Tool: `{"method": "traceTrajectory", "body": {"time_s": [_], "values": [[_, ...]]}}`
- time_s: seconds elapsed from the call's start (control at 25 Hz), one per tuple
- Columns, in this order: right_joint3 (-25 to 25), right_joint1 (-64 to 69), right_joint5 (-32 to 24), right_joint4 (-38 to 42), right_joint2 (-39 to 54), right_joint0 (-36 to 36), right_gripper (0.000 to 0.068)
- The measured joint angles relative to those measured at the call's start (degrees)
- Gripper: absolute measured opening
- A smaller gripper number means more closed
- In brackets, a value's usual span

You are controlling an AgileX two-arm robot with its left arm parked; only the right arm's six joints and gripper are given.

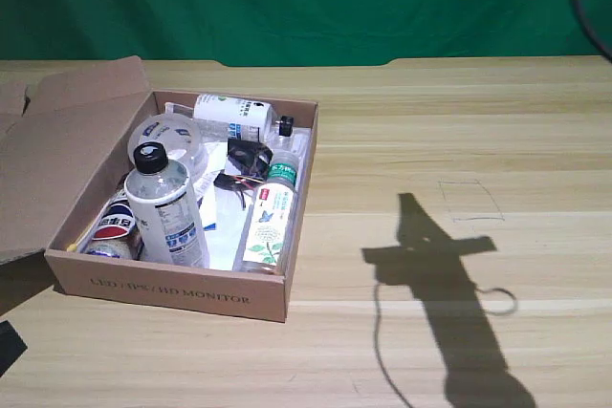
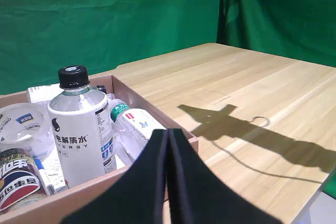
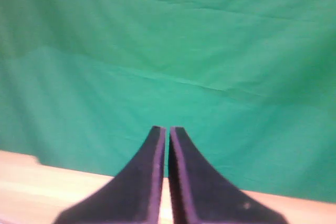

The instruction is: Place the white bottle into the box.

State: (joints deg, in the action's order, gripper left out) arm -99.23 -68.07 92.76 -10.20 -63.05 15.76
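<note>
White bottle (image 1: pixel 168 203) stands upright in "HD MONITOR" box (image 1: pixel 172 290)

Right gripper (image 3: pixel 167 129) (fingers together, empty) faces green backdrop; Pepsi can (image 1: pixel 112 224) at the bottle's nine o'clock.

A wooden table (image 1: pixel 449 121) carried the scene, backed by a green cloth backdrop (image 1: pixel 306 2). A clear bottle with a green cap and floral label (image 1: pixel 269 221) lay lengthwise near the exterior view's right. A white bottle with a black nozzle tip (image 1: pixel 239 114) lay on its side at the far end. A clear roll of tape (image 1: pixel 167 140) stood next to a tangle of black clips (image 1: pixel 241 167). A red, white and blue can (image 1: pixel 113 225) occupied the near corner at the exterior view's left. A dark shadow (image 1: pixel 445 279) fell across the tabletop, beside a faint pencilled rectangle (image 1: pixel 470 201).
</note>
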Motion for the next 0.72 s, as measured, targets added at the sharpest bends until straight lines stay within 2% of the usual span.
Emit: {"method": "traceTrajectory", "body": {"time_s": [0.12, 0.32, 0.72], "values": [[0.04, 9.41, -0.35, 0.76, 7.84, -6.61, 0.0004], [0.04, 23.07, -1.09, 1.74, 22.26, -12.58, 0.0004], [0.11, 42.62, -0.08, -0.14, 48.77, -13.58, 0.0004]]}}
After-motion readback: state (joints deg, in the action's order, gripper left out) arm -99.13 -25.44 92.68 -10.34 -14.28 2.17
